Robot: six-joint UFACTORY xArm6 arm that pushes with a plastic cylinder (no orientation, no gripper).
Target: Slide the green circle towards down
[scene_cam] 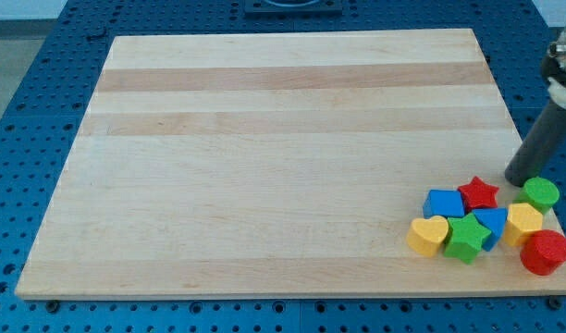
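The green circle [542, 193] lies near the board's right edge, at the upper right of a cluster of blocks. My tip [519, 179] rests on the board just up and left of the green circle, close to or touching it. The rod rises from there toward the view's upper right. A yellow block [524, 223] lies directly below the green circle, and a red cylinder [546, 252] lies below that.
The cluster also holds a red star [479, 193], a blue block [444, 203], a second blue block [492, 222], a green star [467, 238] and a yellow heart [428, 235]. The wooden board [264, 157] rests on a blue pegboard table.
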